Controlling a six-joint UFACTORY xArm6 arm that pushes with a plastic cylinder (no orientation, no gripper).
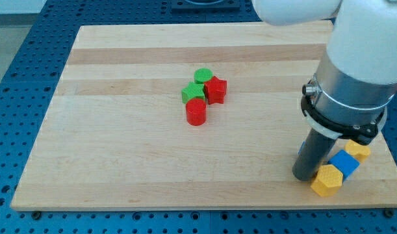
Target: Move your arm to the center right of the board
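Observation:
My tip is the lower end of a dark rod and rests on the wooden board at the view's lower right. It touches or nearly touches a yellow block just to its right. A blue block and a second yellow block lie behind that one, partly hidden by the arm. Near the board's middle sits a cluster: a green cylinder, a red star-shaped block, a green block and a red cylinder, far to the left of the tip.
The arm's large white and grey body covers the board's right side from the view's top. A blue perforated table surrounds the board. The board's bottom edge runs close below the tip.

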